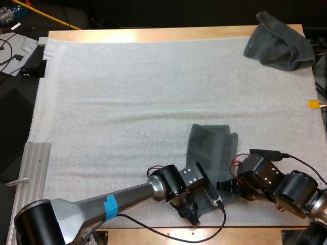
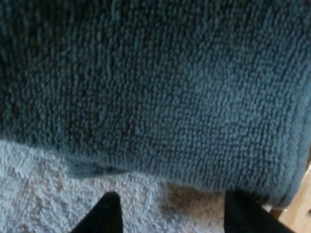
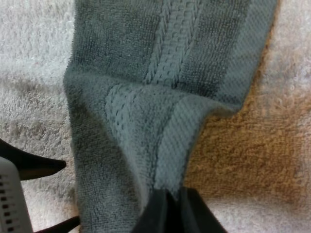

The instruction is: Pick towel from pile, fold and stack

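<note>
A dark grey-green towel lies as a long folded strip on the white mat, near the front edge. My right gripper sits at its near right corner. In the right wrist view its fingers are shut, pinching a raised fold of the towel. My left gripper is at the towel's near left corner. Its fingertips stand apart on the mat just short of the towel's hem, open and holding nothing. The left arm's fingers show beside the towel in the right wrist view.
A second, crumpled towel lies at the mat's far right corner. The table's wooden front edge runs just in front of both grippers. A metal rail lines the left side of the mat.
</note>
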Motion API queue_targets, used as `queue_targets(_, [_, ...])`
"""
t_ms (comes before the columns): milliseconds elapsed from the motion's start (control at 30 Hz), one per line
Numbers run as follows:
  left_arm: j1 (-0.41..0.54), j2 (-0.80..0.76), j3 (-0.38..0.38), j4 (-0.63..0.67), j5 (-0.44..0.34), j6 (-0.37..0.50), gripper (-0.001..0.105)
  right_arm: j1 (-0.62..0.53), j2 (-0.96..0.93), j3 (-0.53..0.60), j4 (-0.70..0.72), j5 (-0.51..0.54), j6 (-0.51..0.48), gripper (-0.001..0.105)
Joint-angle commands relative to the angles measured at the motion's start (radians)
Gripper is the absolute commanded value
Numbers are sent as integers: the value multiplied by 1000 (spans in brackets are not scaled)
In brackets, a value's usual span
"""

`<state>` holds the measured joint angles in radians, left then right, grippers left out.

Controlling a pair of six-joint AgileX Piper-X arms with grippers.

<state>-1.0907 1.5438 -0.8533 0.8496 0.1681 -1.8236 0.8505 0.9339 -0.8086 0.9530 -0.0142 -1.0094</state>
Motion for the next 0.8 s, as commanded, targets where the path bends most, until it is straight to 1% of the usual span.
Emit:
queue_targets(0, [-5, 5, -2, -14, 16, -15, 45, -2, -4, -5, 6, 1, -7, 0])
queue_targets(67, [-6, 11, -1, -14, 29, -18, 43, -2, -4, -5, 5, 2, -7, 0])
queue_targets(133, [-6, 15, -3, -28, 53, -18, 45, -1, -5, -6, 5, -2, -4, 0])
queue_targets(167, [-4, 14, -2, -38, 95, -20, 45, 2, -4, -5, 10, -2, 0, 0])
queue_targets(233, [-3, 17, -3, -46, 136, -23, 46, 0, -3, -5, 7, 0, 0, 0])
queue_targets(367, [-3, 30, -4, -48, 166, -27, 46, 0, -2, -5, 7, 1, -1, 0])
queue_targets(433, [-4, 30, -4, -47, 167, -30, 43, 1, -3, -7, 8, 2, 0, 0])
queue_targets(567, [-2, 36, -3, -47, 169, -35, 28, 0, -2, -6, 8, 3, 0, 0])
queue_targets(767, [-3, 42, -5, -33, 170, -42, 20, 1, -3, -6, 5, 5, -1, 0])
